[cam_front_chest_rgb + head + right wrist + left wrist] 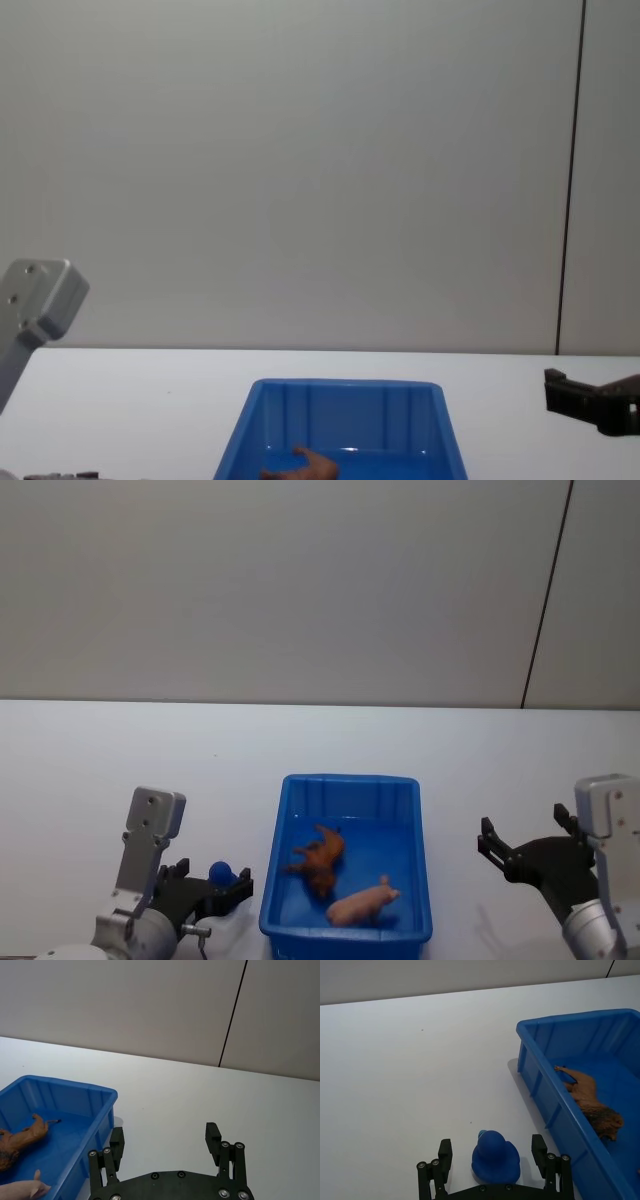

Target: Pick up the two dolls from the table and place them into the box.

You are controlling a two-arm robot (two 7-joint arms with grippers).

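Both dolls lie inside the blue box (275, 880). The reddish-brown doll (318, 860) lies at the box's middle left and the pale pink doll (362, 904) near its front wall. My left gripper (215, 876) rests low on the white table (100, 780), left of the box. It is open, its fingers (445, 1152) standing clear on either side of a small blue duck toy (495, 1159). My right gripper (525, 832) hovers right of the box, open and holding nothing. The right wrist view shows its fingers (213, 1136) wide apart, with the box (102, 1110) and the brown doll (20, 1141) off to one side.
The blue duck toy (222, 871) sits on the table close to the box's left wall. White tabletop stretches behind the box to a plain grey wall (300, 580). The chest view has the box (440, 430) low in the middle and the right gripper (580, 395) at the right edge.
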